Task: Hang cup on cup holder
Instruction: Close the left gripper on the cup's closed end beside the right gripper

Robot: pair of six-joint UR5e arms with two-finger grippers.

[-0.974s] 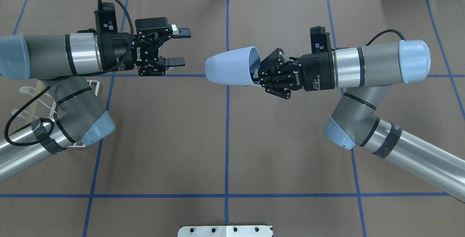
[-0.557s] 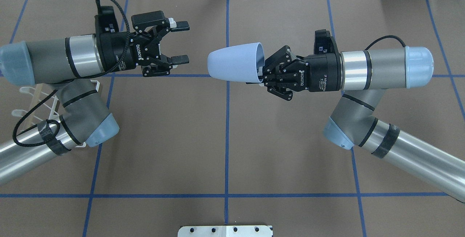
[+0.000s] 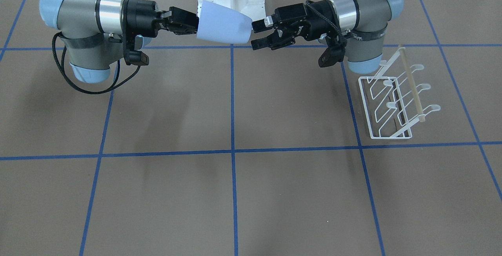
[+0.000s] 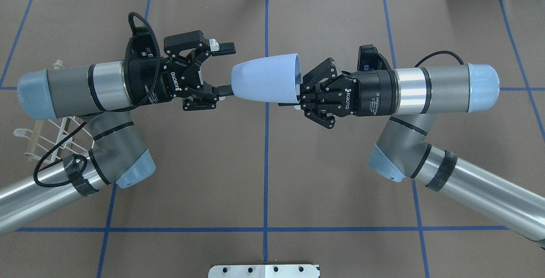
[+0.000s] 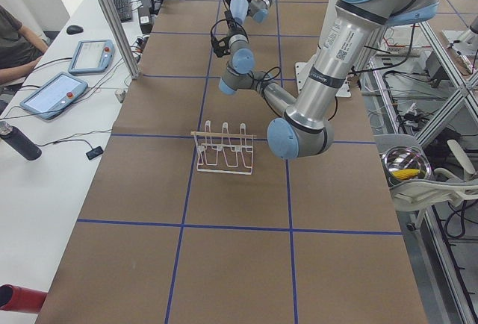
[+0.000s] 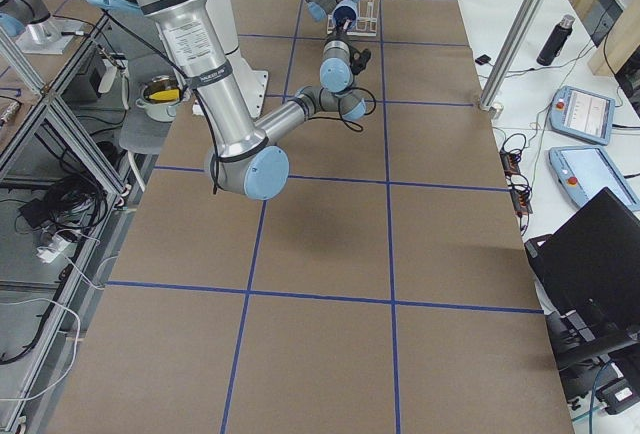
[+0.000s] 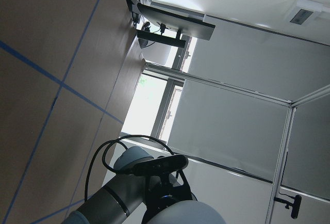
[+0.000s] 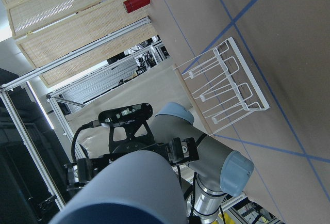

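— Front-facing view first?
— Shows the right claw (image 3: 195, 25) clamped on the rim of the cup (image 3: 223, 28), held sideways above the table (image 3: 294, 201), closed end pointing away from that claw. Opposite, the left claw (image 3: 257, 34), spread wide, upper fingertip just beside that closed end.
— And the cup holder (image 3: 392, 103)?
— Down on the table below the left claw's wrist, well apart from the cup.
— Overhead?
— Places the cup (image 4: 264, 77) between both claws: rim pinched in the right claw (image 4: 297, 95), closed end facing the parted left claw (image 4: 228, 69), lower fingertip at its edge. Cannot tell whether touching.
— Side views?
— Too small to judge either claw.
— Right wrist?
— Cup (image 8: 129, 193) large up front, left claw open beyond it, cup holder (image 8: 227, 87) farther back.
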